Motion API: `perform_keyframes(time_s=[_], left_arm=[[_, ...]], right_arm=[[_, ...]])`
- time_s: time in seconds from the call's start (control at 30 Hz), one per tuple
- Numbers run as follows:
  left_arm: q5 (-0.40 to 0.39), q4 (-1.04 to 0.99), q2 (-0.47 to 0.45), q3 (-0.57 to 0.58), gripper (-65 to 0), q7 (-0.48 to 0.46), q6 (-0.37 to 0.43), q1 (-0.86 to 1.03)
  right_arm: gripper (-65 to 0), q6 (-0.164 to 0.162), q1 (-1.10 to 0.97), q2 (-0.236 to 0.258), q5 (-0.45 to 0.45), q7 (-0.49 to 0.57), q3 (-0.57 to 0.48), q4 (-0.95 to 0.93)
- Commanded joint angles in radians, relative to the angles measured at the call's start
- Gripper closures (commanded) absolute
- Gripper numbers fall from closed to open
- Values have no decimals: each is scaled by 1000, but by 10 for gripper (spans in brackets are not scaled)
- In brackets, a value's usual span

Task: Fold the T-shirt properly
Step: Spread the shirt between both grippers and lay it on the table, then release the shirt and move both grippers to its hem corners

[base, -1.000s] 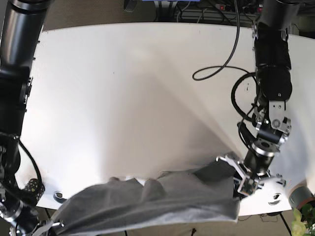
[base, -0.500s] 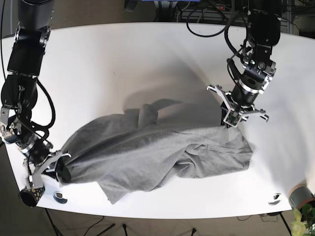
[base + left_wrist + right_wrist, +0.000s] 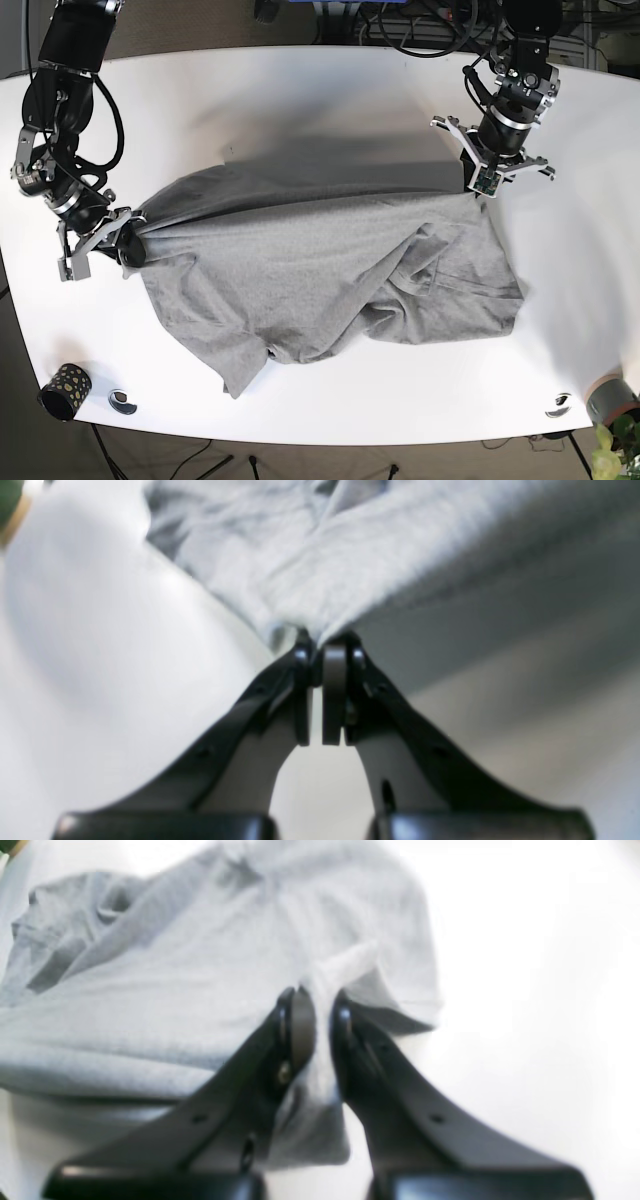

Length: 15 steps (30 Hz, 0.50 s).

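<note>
On the white table, the left gripper and right gripper each clamp an edge of the grey T-shirt; no writing is legible.

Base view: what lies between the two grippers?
The grey T-shirt spans from the right gripper to the left gripper, bunched and creased, on the white table.

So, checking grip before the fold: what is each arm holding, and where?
Both grip the T-shirt: left gripper and right gripper each pinch a bunched edge at opposite ends.
</note>
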Motion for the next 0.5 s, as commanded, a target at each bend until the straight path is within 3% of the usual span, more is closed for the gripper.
perform_keyframes(time_s=[0.0,0.27,0.47], left_arm=[[8,21,15,-28,0,-14,13,9],[6,21,36,-45,0,-20,13,79],[6,19,36,-69,-4,-80,14,139]], right_arm=[[0,-6,-20,1,-2,30,47,35],[0,-6,-163,-63,-4,-1,112,63],[0,-6,-252,-88,-4,-1,151,64]])
